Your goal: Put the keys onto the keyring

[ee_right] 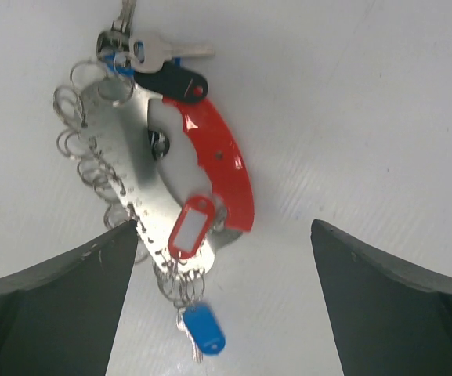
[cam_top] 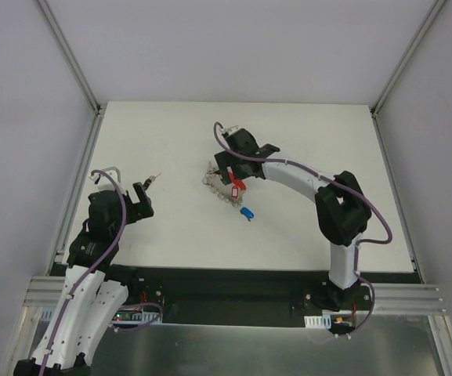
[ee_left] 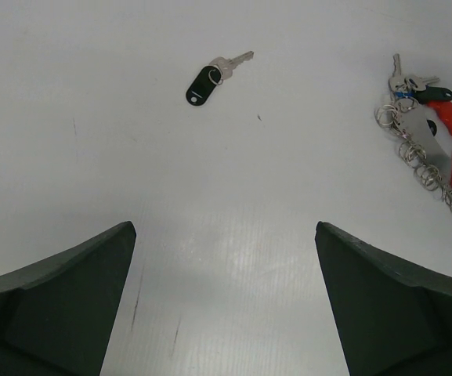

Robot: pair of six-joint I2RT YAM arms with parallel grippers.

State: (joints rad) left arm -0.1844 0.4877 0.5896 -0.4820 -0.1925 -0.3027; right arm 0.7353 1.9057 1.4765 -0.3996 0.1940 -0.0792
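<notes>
Desk (ee_left: 92, 157) matt, faintly ribbed, scuffed. Keyring (ee_right: 124, 164): shiny metal rings, glossy red plastic tag (ee_right: 222, 168). Keys (ee_left: 210, 78): bright metal, glossy plastic tags. Jaws matt dark plastic.

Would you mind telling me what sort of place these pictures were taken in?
Probably a robotics lab test cell: a white table enclosed by plain white panels on aluminium framing, a left arm and right arm bolted at its near edge, and a keyring and loose black-tagged key laid out.
</notes>
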